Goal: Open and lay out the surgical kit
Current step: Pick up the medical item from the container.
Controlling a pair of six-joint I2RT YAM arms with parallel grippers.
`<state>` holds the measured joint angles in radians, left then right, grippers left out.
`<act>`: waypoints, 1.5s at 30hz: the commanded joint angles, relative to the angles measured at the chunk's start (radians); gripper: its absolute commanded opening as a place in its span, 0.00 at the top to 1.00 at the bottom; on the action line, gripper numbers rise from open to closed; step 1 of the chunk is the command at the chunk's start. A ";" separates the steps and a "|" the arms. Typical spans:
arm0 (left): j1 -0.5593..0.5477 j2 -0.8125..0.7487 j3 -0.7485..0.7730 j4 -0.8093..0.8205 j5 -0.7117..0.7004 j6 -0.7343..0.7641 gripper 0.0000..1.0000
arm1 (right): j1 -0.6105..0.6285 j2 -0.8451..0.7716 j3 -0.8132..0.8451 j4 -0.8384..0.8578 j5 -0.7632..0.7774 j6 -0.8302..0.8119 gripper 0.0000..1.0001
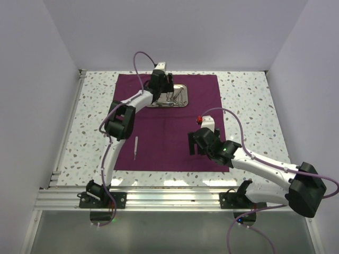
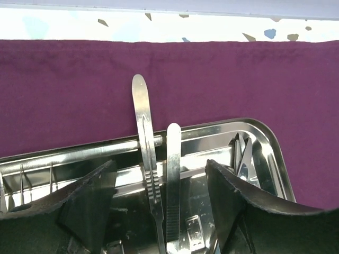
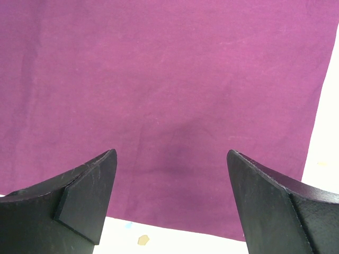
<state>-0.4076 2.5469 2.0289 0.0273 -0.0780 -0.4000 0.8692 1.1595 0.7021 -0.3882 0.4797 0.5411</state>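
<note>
Top: steel tray [image 1: 179, 99] of instruments is sitting on maroon cloth's [image 1: 169, 132] far part. Left gripper [image 1: 161, 94] is hovering over tray, right gripper [image 1: 195, 144] well nearward of tray. Loose instrument [image 1: 135, 147] is lying near-left of tray.
Left wrist: jaws are standing released, straddling two flat handles [image 2: 174, 159] leaning over tray rim.
Right wrist: jaws are standing released over cloth.
</note>
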 commanded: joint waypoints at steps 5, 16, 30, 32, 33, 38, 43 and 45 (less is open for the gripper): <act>0.036 0.050 0.073 0.043 0.124 -0.086 0.31 | 0.001 0.009 0.020 0.026 0.034 -0.007 0.12; 0.096 0.093 0.073 0.085 0.271 -0.192 0.46 | -0.001 0.025 0.025 0.022 0.046 -0.010 0.12; 0.098 0.081 0.045 0.086 0.340 -0.188 0.60 | 0.001 0.032 0.028 0.020 0.051 -0.010 0.12; 0.098 0.078 0.040 0.085 0.340 -0.183 0.63 | 0.001 0.032 0.030 0.020 0.051 -0.010 0.12; 0.098 0.078 0.042 0.083 0.337 -0.181 0.64 | 0.001 0.031 0.030 0.018 0.051 -0.010 0.12; 0.098 0.085 0.044 0.071 0.308 -0.177 0.81 | 0.001 0.020 0.027 0.017 0.056 -0.009 0.12; 0.098 0.085 0.045 0.074 0.288 -0.177 0.97 | 0.001 0.020 0.027 0.017 0.054 -0.009 0.12; 0.098 0.084 0.051 0.068 0.282 -0.175 1.00 | -0.001 0.022 0.027 0.015 0.054 -0.007 0.12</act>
<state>-0.3168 2.6198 2.0792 0.1131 0.2352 -0.5838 0.8692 1.1908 0.7021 -0.3885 0.5056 0.5373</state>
